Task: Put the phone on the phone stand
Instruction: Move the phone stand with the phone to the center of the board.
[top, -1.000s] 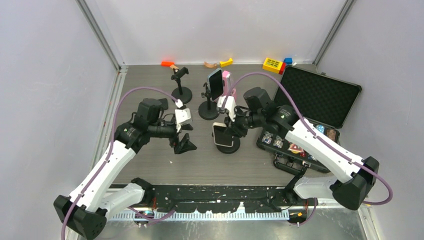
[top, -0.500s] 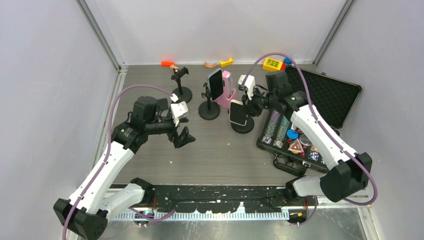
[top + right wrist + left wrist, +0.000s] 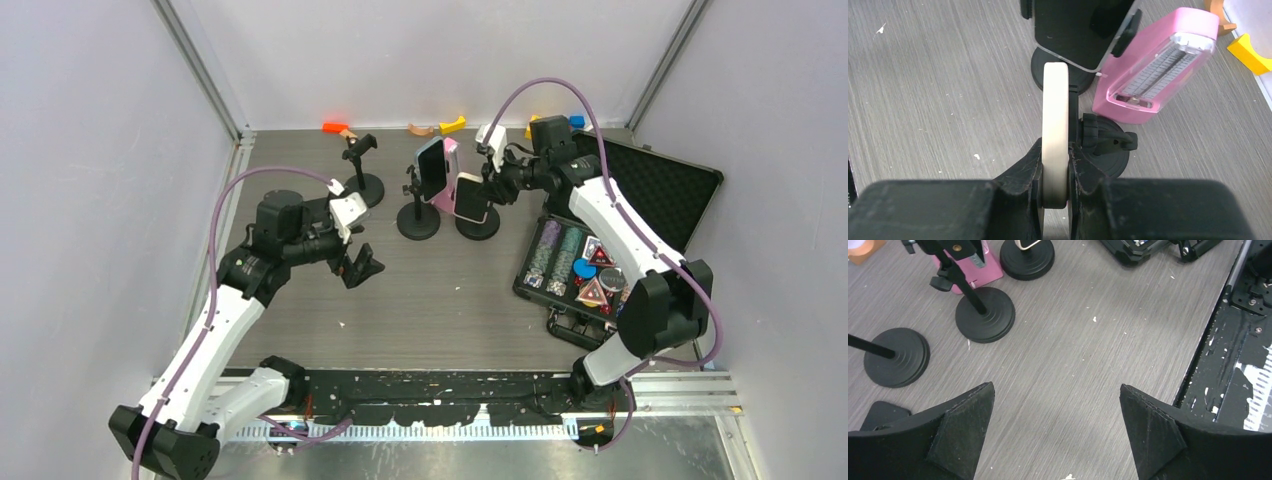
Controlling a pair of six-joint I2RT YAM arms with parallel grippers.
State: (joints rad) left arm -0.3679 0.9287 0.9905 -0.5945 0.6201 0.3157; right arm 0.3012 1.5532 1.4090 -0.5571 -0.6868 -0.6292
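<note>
Phone stood upright & edge-on, pinched in right hand w/ phone stand touching just beyond; left hand gaped empty, farther off.

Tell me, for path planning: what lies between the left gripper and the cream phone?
The black stand holding a dark phone, seen in the top view.

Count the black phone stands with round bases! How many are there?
3. One black round-based stand is empty, back left. The middle stand holds a dark phone. The right stand carries a cream phone. None seems hidden.
</note>
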